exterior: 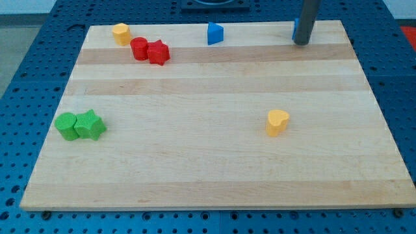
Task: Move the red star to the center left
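The red star (158, 52) lies near the board's top left, touching a red cylinder (139, 49) on its left. My tip (301, 43) rests on the board at the view's top right, far to the right of the red star. A blue block (296, 28) is mostly hidden behind the rod. The board (208, 162) is light wood.
A yellow hexagon block (121, 32) sits at the top left corner. A blue block (215, 34) is at top centre. A green block (65, 125) and a green star (90, 125) touch at the left. A yellow heart-shaped block (277, 122) is right of centre.
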